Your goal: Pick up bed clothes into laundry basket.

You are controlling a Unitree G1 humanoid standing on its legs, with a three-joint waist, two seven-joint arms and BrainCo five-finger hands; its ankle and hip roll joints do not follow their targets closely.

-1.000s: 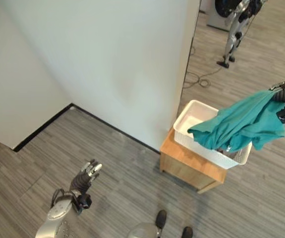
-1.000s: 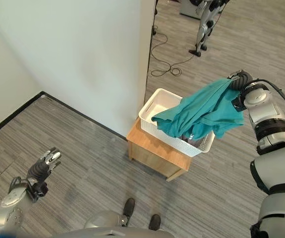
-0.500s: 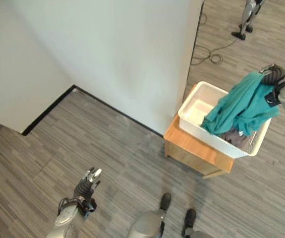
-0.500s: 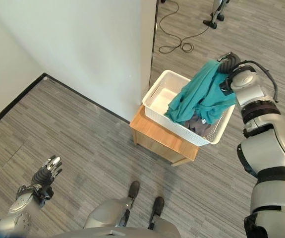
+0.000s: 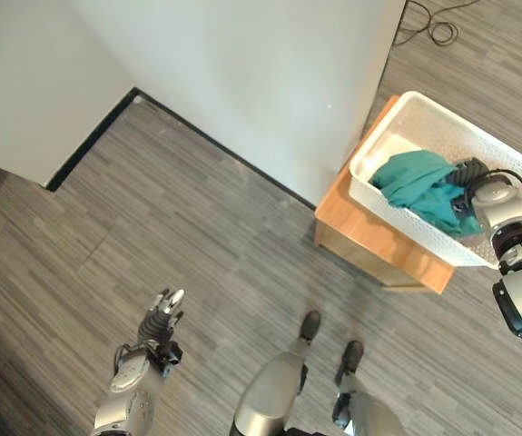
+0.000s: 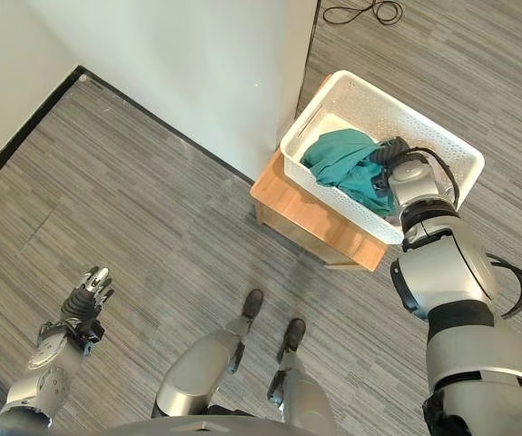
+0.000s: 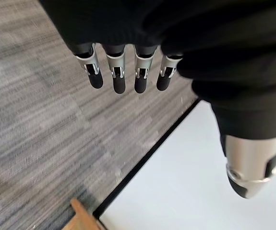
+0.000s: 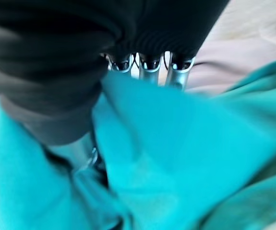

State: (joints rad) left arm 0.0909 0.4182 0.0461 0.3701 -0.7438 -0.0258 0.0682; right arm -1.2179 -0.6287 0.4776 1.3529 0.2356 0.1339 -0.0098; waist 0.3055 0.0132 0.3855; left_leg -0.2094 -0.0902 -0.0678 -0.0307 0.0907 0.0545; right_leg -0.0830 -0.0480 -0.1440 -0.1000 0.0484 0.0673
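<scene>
A teal cloth (image 5: 417, 184) lies bunched inside the white laundry basket (image 6: 410, 118), which stands on a low wooden stand (image 5: 369, 241). My right hand (image 6: 393, 153) is down in the basket against the cloth. In the right wrist view the teal cloth (image 8: 176, 158) covers the fingertips, bunched between the thumb and the fingers (image 8: 150, 64). My left hand (image 5: 162, 313) hangs low over the floor on my left, far from the basket, with its fingers (image 7: 114, 72) straight and nothing in it.
A white wall (image 5: 261, 73) with a dark skirting line ends just left of the basket and its stand. Grey plank floor (image 5: 197, 227) spreads in front. A black cable (image 6: 362, 11) loops on the floor beyond the wall's corner.
My right hand has come down from above the basket into it, and the hanging teal cloth now lies bunched inside. The whole view has shifted, so the camera moved. The left hand stays idle.
</scene>
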